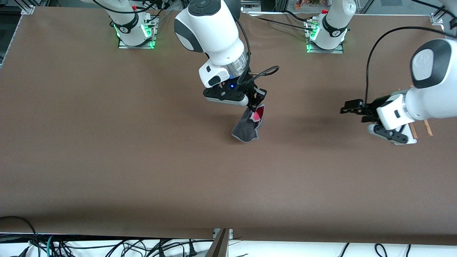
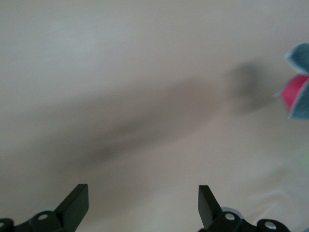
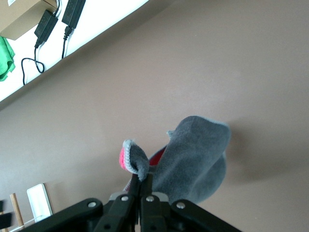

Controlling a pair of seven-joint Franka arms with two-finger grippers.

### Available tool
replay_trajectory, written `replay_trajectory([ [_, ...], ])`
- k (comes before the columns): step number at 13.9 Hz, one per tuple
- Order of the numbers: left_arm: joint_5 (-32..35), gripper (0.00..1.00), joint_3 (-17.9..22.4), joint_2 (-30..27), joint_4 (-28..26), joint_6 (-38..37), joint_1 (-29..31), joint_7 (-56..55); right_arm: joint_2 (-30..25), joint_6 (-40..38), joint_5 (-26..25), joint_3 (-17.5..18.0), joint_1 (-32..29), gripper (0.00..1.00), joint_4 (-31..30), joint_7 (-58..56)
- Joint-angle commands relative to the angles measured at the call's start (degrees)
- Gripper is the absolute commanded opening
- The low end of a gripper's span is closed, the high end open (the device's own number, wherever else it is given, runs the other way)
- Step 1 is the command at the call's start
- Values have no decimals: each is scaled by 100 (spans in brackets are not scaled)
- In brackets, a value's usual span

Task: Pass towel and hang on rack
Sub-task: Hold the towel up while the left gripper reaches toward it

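**Q:** Where is the soft grey-and-pink towel (image 1: 247,126) now?

**A:** You see it hanging over mid-table, pinched at one corner by the right gripper (image 1: 255,107), so it drapes free for transfer.

**Q:** And the receiver?

**A:** The left gripper (image 1: 348,108), fingers spread, moves over bare table beside the white-based wooden-rod rack (image 1: 420,128), ready to accept it.

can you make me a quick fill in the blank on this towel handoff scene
1. The right pincer is shut on the ____.
2. The left pincer is ____ and holds nothing.
3. The towel shows grey and ____ sides.
4. The towel hangs over the ____.

Missing words: towel; open; pink; table
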Motion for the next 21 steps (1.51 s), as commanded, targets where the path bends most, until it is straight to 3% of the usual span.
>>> replay_trajectory([
  [1,-544,100,-514,-130,-907,1118,46,518,-45,63,41,-18,125,0,9,135],
  [4,-625,100,-1384,-104,-1279,1886,195,581,-45,151,50,-18,134,0,9,100],
  [8,-651,100,-2149,11,-1604,2809,187,677,-45,204,50,-18,203,0,9,83],
  [10,-1272,100,-2475,55,-1849,3414,187,1341,-46,204,50,-26,204,0,9,65],
  [13,-2301,100,-2591,29,-2061,3690,204,2677,-28,344,50,-35,186,0,9,48],
  [21,-2374,100,-2591,-164,-2290,3286,749,3710,-19,345,50,-35,186,0,8,56],
])
